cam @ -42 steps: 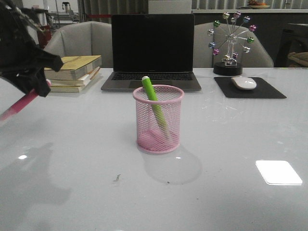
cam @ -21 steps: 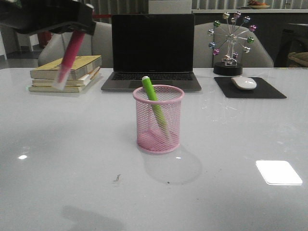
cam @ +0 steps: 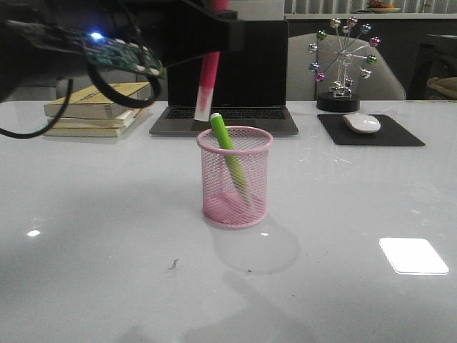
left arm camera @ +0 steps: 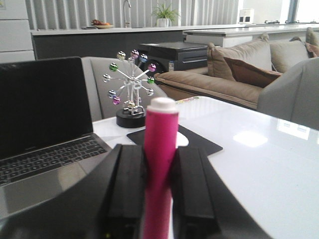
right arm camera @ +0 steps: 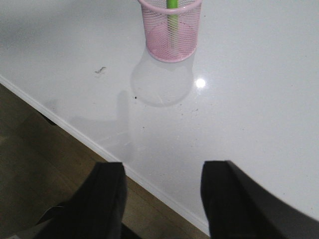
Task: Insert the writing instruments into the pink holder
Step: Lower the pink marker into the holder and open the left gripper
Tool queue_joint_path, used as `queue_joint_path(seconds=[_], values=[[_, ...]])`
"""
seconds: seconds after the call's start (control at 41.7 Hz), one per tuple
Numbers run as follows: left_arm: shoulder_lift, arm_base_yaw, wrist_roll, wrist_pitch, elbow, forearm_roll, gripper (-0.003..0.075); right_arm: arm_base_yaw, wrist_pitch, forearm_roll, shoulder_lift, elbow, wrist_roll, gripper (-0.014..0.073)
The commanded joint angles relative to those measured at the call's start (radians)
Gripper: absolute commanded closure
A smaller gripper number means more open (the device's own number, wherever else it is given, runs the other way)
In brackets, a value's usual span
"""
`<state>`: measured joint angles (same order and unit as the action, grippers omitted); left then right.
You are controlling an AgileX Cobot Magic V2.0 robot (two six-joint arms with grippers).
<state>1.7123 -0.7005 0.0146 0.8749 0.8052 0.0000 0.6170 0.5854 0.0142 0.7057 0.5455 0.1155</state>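
The pink holder [cam: 235, 179] stands mid-table with the green marker [cam: 227, 148] leaning inside it, tip above the rim. My left gripper [cam: 213, 37] is shut on the pink marker [cam: 208, 82], which hangs almost upright, pale cap down, just above the holder's left rim. In the left wrist view the pink marker [left arm camera: 160, 144] is clamped between the two black fingers [left arm camera: 130, 174] of the left gripper [left arm camera: 160, 159]. My right gripper [right arm camera: 164, 174] is open and empty over the table's near edge, back from the holder [right arm camera: 172, 32] and its green marker [right arm camera: 172, 4].
A laptop [cam: 227, 71] sits behind the holder and a stack of books [cam: 100, 107] at the back left. A ball-wheel ornament [cam: 344, 64] and a mouse [cam: 362, 123] on a dark pad [cam: 400, 134] are at the back right. The table's near edge [right arm camera: 75, 130] runs below the right gripper.
The left arm has swept from the far left to the middle, carrying the pink marker. The marker has turned from slanted to nearly upright above the holder's left rim.
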Motion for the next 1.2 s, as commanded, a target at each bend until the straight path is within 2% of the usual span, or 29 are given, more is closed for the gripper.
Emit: queue_joint_path(seconds=[0.0, 0.216, 0.288, 0.431, 0.503, 0.551, 0.671, 0.815, 0.935, 1.079, 1.174], values=[[0.018, -0.014, 0.016, 0.102, 0.072, -0.008, 0.0629, -0.003, -0.064, -0.007, -0.006, 0.028, -0.001, 0.0138], [0.104, -0.019, 0.016, 0.078, 0.106, -0.006, 0.0620, -0.003, -0.064, -0.007, -0.006, 0.028, -0.001, 0.0138], [0.112, -0.019, 0.016, 0.066, 0.106, -0.006, 0.0570, -0.003, -0.064, -0.007, -0.006, 0.028, -0.001, 0.0138], [0.119, -0.019, 0.016, 0.062, 0.106, -0.006, 0.0374, -0.003, -0.064, -0.007, -0.006, 0.028, -0.001, 0.0138], [0.119, -0.019, 0.016, 0.059, 0.106, -0.006, 0.0302, -0.003, -0.064, -0.007, -0.006, 0.028, -0.001, 0.0138], [0.117, -0.019, 0.016, 0.057, 0.106, -0.006, 0.0279, -0.003, -0.064, -0.007, -0.006, 0.028, -0.001, 0.0138], [0.078, -0.019, 0.016, -0.017, 0.106, 0.000, 0.0279, -0.003, -0.064, -0.007, -0.006, 0.028, -0.001, 0.0138], [-0.058, -0.019, 0.016, -0.231, 0.106, 0.061, 0.0279, -0.003, -0.064, -0.007, -0.006, 0.028, -0.001, 0.0138], [-0.217, -0.019, 0.016, -0.491, 0.106, 0.061, 0.0279, -0.003, -0.064, -0.007, -0.006, 0.028, -0.001, 0.0138], [-0.421, -0.019, 0.016, -0.866, 0.106, 0.061, 0.0283, -0.003, -0.063, -0.007, -0.006, 0.028, -0.001, 0.0138], [-0.538, -0.019, 0.016, -1.052, 0.106, 0.061, 0.0284, -0.003, -0.063, -0.007, -0.006, 0.028, -0.001, 0.0138]])
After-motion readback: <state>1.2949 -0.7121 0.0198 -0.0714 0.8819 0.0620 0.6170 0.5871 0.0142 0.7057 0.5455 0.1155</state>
